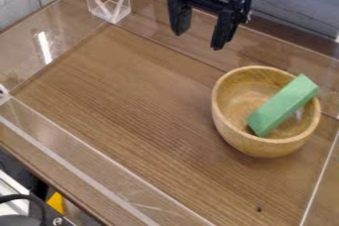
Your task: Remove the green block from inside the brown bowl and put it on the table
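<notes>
camera view: approach step, nothing grasped yet. black two-finger gripper (203,27) hangs with jaws apart, empty, above the dark wood-grain table (119,101). bright green rectangular block (283,106) lies tilted inside the round light-brown wooden bowl (239,131), well apart, right of and nearer than the gripper. next: move over block, descend.
</notes>
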Robot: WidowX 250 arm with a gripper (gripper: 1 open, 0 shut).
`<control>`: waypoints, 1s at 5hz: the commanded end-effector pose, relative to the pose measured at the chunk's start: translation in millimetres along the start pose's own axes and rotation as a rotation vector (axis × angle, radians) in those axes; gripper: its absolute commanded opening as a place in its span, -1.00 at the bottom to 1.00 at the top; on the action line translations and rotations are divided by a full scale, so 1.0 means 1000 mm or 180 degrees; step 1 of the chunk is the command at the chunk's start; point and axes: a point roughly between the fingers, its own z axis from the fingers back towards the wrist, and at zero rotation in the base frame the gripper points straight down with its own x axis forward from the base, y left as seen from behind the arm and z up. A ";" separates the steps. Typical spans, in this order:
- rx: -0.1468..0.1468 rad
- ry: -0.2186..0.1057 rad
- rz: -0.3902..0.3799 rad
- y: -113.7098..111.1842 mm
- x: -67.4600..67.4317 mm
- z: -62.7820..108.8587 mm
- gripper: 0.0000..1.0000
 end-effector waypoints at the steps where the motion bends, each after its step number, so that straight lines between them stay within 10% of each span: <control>1: -0.0025 0.0024 0.0103 -0.012 -0.006 -0.007 1.00; 4: -0.0090 0.0131 -0.0572 -0.121 0.000 -0.034 1.00; 5: -0.0085 0.0163 -0.0606 -0.125 0.000 -0.032 1.00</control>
